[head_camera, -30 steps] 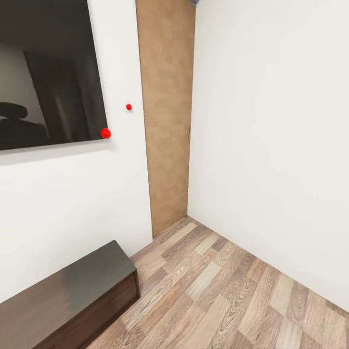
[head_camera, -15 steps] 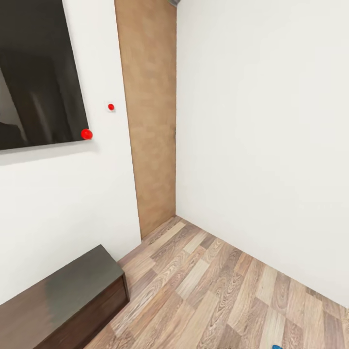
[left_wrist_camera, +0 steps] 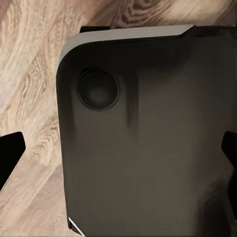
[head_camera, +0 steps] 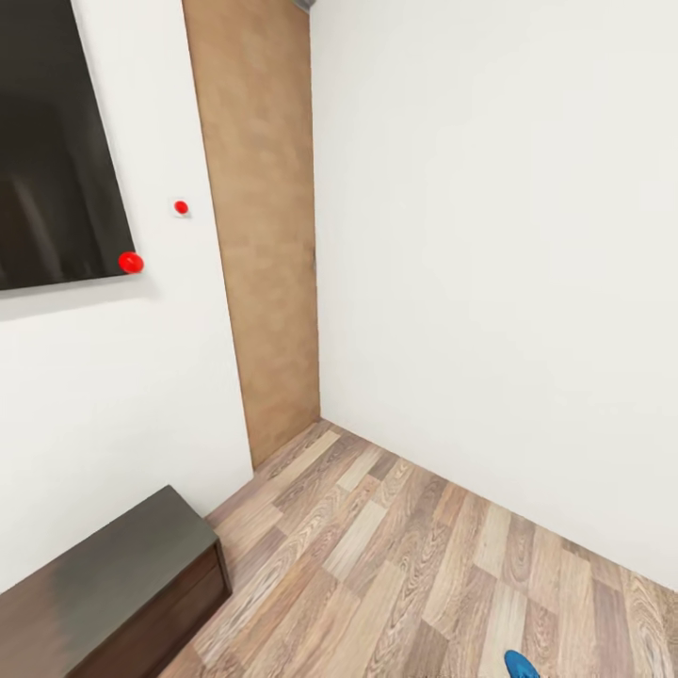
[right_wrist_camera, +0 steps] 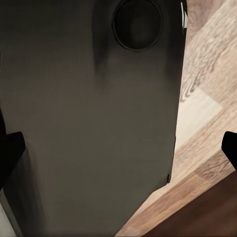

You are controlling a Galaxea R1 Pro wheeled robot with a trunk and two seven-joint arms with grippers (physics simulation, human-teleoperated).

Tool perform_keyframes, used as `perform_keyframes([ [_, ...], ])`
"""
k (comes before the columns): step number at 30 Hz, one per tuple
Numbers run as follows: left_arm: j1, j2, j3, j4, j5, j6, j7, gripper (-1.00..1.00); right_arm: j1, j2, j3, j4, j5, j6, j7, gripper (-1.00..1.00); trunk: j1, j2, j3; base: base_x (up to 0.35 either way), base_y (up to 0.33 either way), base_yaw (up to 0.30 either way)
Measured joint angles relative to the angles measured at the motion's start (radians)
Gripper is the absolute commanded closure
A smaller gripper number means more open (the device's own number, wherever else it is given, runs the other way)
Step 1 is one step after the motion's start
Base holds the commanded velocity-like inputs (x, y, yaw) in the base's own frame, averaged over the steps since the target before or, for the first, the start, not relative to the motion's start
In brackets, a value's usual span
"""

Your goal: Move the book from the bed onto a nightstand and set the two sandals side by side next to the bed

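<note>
The blue tip of one sandal [head_camera: 519, 665] pokes into the head view at the bottom edge, right of centre, on the bedroom's wood-plank floor [head_camera: 395, 565]. In the left wrist view my left gripper [left_wrist_camera: 118, 158] is open, its dark fingertips [left_wrist_camera: 9, 159] far apart at the picture's two sides with nothing held between them. My right gripper [right_wrist_camera: 118, 150] in the right wrist view is open too, fingertips [right_wrist_camera: 10, 154] spread wide. Behind each gripper is a dark panel of my own body [left_wrist_camera: 148, 148], over the floor.
A long low dark brown cabinet [head_camera: 94, 584] stands against the left wall under a black wall screen [head_camera: 47, 160]. A tan wood panel [head_camera: 259, 235] fills the room corner. White walls meet there; open floor runs to the right.
The head camera has turned to the right: cabinet, screen and wood panel slid left in the picture, and the blue sandal tip has come further into view at the bottom.
</note>
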Motion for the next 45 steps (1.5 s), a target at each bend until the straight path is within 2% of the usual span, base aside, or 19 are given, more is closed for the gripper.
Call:
perform_keyframes([
  [7, 0.000, 0.003, 0.000, 0.000, -0.001, -0.026, 0.000, -1.00, 0.000, 0.000, 0.000, 0.000, 0.000, 0.000, 0.000, -1.00, 0.000, 0.000, 0.000, 0.043, 0.041, -0.174],
  [45, 0.000, 0.003, 0.000, 0.000, -0.002, -0.029, 0.000, -1.00, 0.000, 0.000, 0.000, 0.000, 0.000, 0.000, 0.000, -1.00, 0.000, 0.000, 0.000, 0.011, 0.010, -0.173],
])
